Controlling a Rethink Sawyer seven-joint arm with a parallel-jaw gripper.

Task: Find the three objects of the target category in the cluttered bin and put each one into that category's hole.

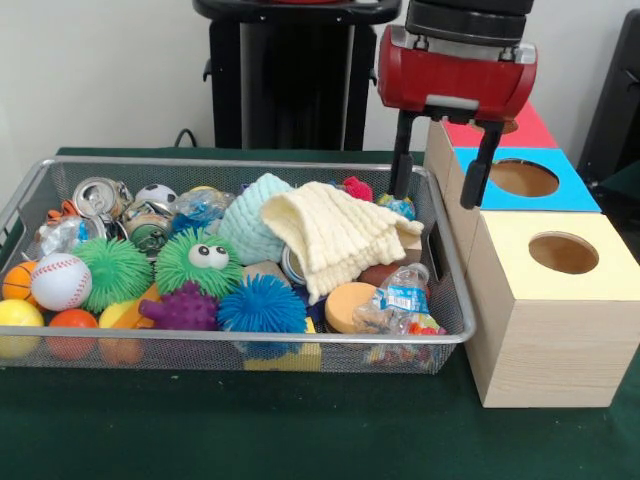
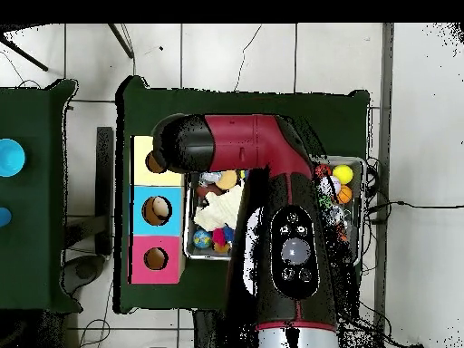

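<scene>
Bin [image 1: 250, 345], wire mesh, on green table [image 1: 200, 430], crowded with mixed goods; target category not stated, so contents listed by kind. Balls: baseball [image 1: 60, 280], orange ball [image 1: 72, 325], yellow ball [image 1: 18, 318], small soccer ball [image 1: 155, 195]; firm, round, apt to roll, best taken across the middle. Spiky rubber toys: green one with eyes [image 1: 200, 262], green one [image 1: 115, 270], purple one [image 1: 183, 308], blue one [image 1: 262, 305]; soft and springy, likely forgiving to pinch anywhere. Cans [image 1: 100, 197], crushed metal, light, stiff, slippery; grip across the flattened sides. Plastic bottle [image 1: 403, 292], crumpled, light, prone to give. Cloths: cream knit cloth [image 1: 335, 235] draped over the heap, teal knit piece [image 1: 250, 215]; limp, best pinched at a raised fold, and judged to be hiding items beneath. Boxes beside the bin: yellow-topped box [image 1: 600, 265], blue-topped box [image 1: 570, 185], red-topped box [image 1: 530, 130], each with a round hole. Claw [image 1: 440, 170], red-bodied, hangs over the bin's end nearest the boxes, black fingers [image 1: 401, 155] spread apart, holding nothing.
</scene>
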